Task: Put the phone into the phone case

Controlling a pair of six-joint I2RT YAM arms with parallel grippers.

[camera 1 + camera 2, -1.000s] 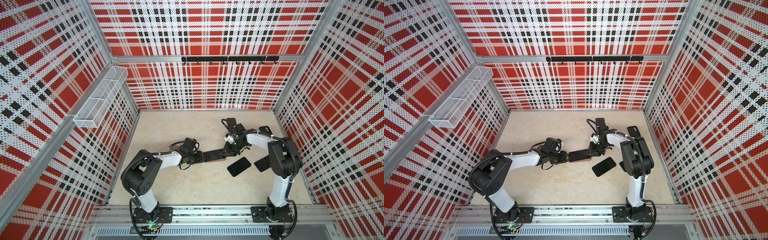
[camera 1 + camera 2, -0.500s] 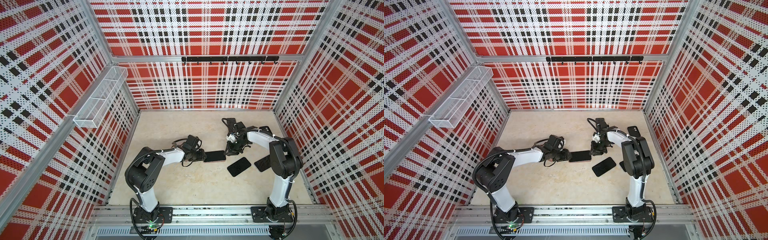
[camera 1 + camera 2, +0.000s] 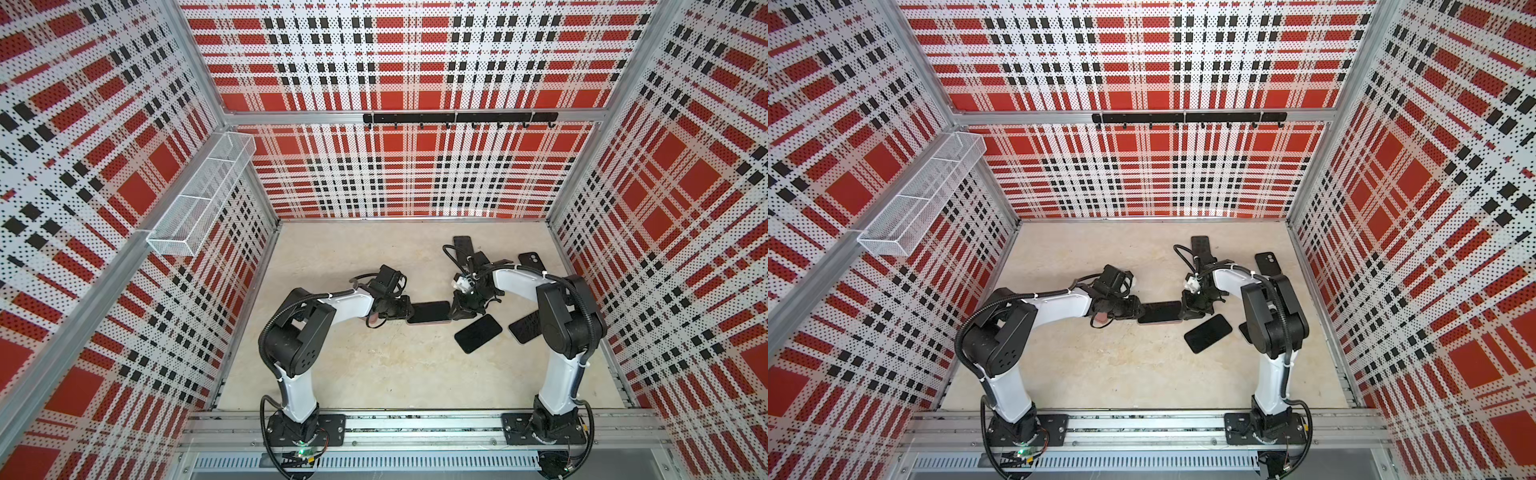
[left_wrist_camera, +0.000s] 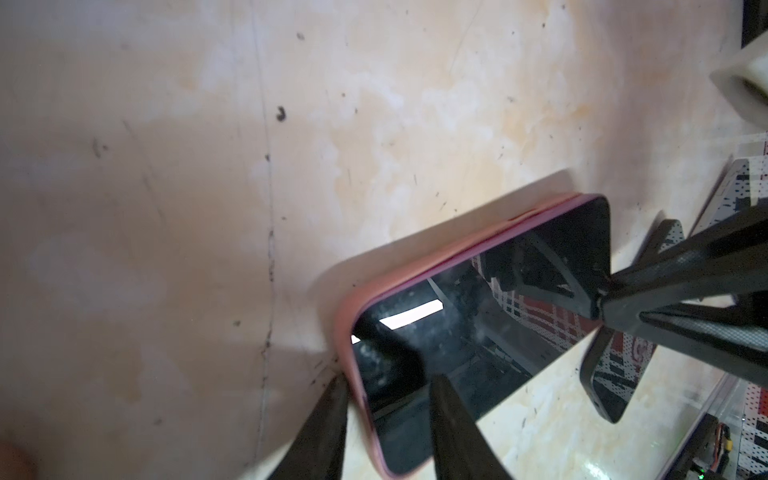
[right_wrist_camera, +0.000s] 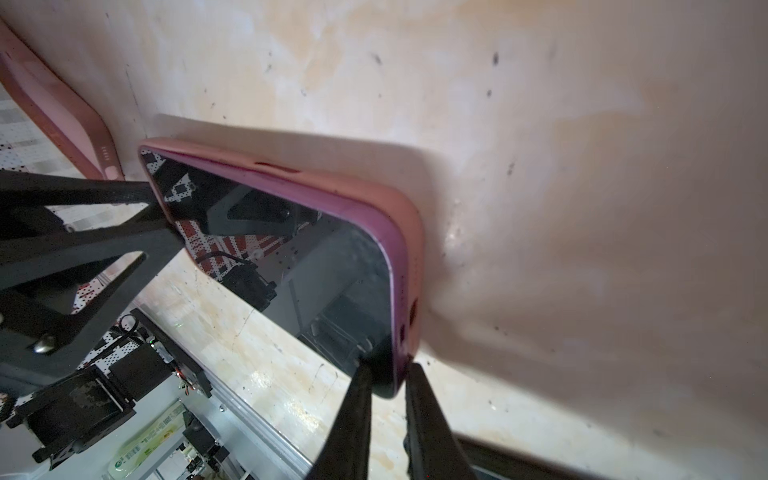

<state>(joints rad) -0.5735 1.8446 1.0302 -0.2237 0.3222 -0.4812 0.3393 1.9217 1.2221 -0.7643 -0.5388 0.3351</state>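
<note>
The phone is dark-screened and sits inside a pink phone case, mid-floor between my two arms. My left gripper is at its left end. One finger presses the case's rim and the other lies on the screen. At the opposite end, my right gripper straddles a corner, with one finger on the glass and one behind the case. Both grippers are still closing on it.
A bare black phone lies just right of the cased phone, and a dark slab lies by the right arm. A black case and another black phone lie farther back. A second pink piece lies under the left wrist. A wire basket hangs on the left wall.
Both pairs of jaws have narrowed onto the phone's ends. The left arm's elbow has shifted slightly right. The cased phone stays about where it was.
</note>
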